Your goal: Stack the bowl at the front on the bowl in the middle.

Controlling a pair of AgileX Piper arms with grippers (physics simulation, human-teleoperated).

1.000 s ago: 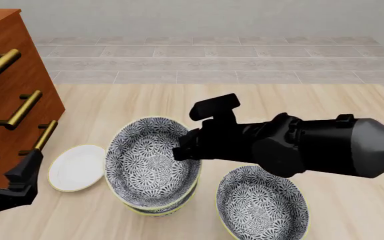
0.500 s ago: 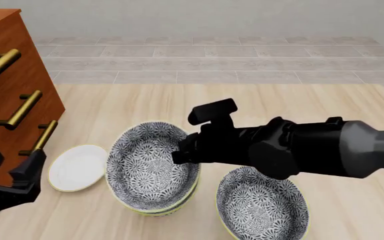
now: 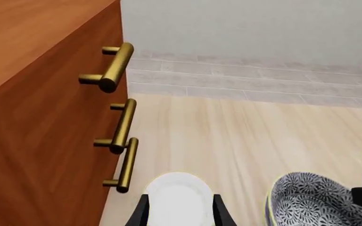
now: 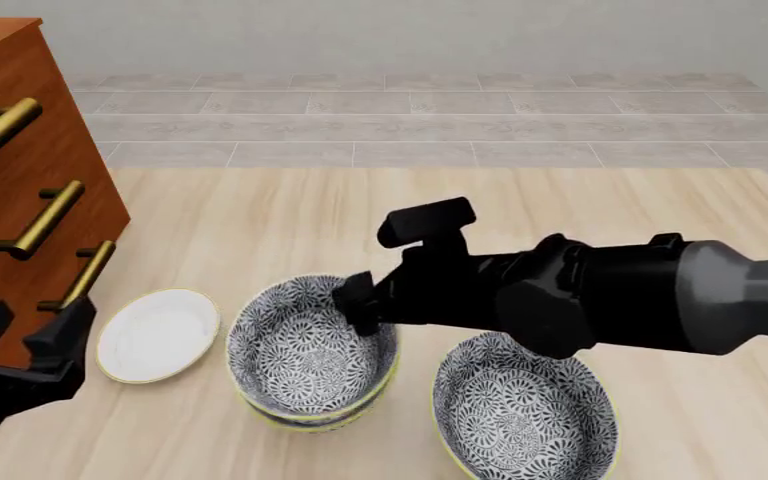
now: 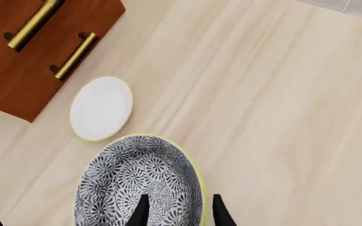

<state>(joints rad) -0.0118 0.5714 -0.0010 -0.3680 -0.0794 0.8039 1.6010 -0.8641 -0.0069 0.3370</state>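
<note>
While nested in the middle bowl (image 4: pixel 307 412), front bowl's (image 4: pixel 307 345) rim sits between right gripper's (image 5: pixel 176 210) parted jaws — unpinched.

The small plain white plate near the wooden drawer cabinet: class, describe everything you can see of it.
The small plain white plate is round and shallow, glossy white with a thin pale yellow rim. It lies flat and empty on the light wooden table, between the brown drawer cabinet and the stacked floral bowls. Nothing visibly touches it; a narrow gap separates it from the bowls.
</note>
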